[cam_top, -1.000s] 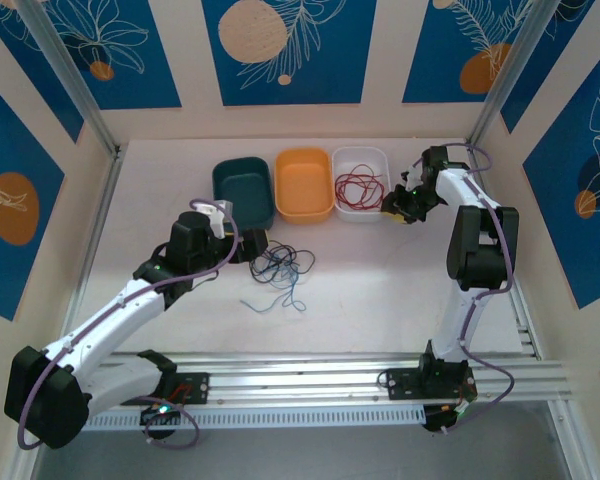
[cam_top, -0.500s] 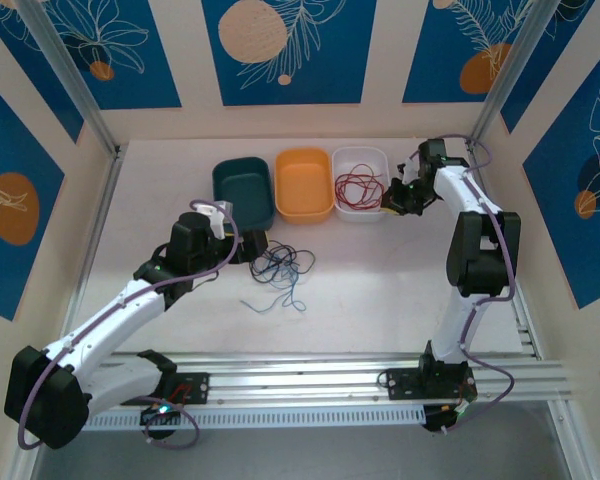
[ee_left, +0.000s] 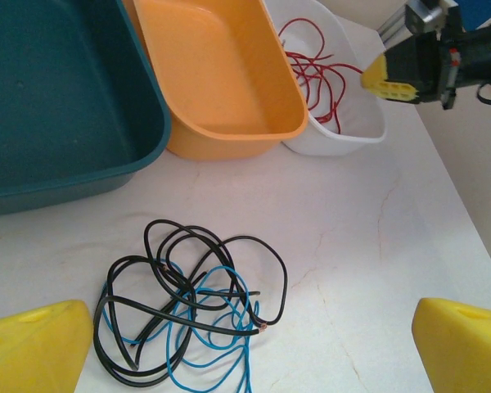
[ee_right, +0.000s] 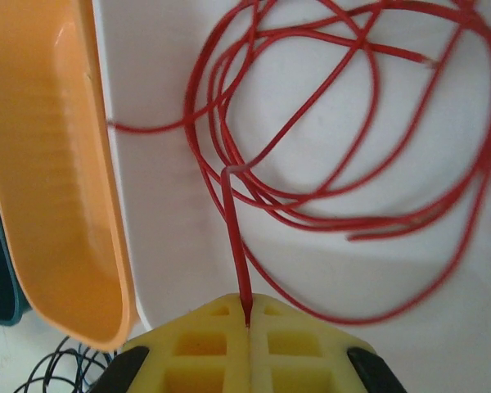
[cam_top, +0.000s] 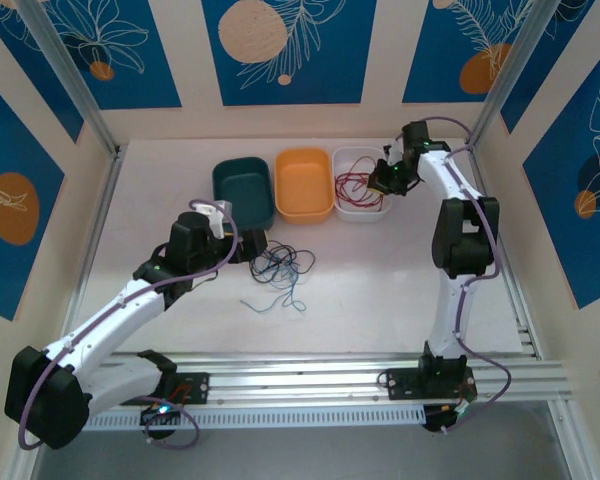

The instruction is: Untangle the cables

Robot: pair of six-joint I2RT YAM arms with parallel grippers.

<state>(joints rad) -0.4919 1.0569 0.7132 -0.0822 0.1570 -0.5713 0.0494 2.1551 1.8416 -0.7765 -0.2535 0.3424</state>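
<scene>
Right wrist view puts the right hand [ee_right: 247, 315] over the white bin [ee_right: 168, 213], its yellow fingers pressed together with one strand of the red cables [ee_right: 234, 221] pinched in the seam between them. That strand runs straight away from the fingertips into the loose red loops lying on the bin floor. From above, this right hand [cam_top: 388, 180] sits at the bin's right rim, so the red coil lies just to its left and the orange bin [cam_top: 303, 185] and teal bin [cam_top: 244, 190] follow further left, both bare inside. The other part of the job is the black and blue cables [cam_top: 278, 268], a knotted heap on the counter [cam_top: 380, 290] in front of the bins, well apart from the right hand. The left hand [cam_top: 252, 245] is much nearer; its wrist camera shows the fingers spread wide at either side of the frame with the black and blue cables [ee_left: 192, 303] between and just ahead of them, long loops fanning towards the orange bin [ee_left: 221, 74]. Nothing blocks a straight descent, though the black loops overlap the blue ones closely, so a pinch would probably catch both colours.
</scene>
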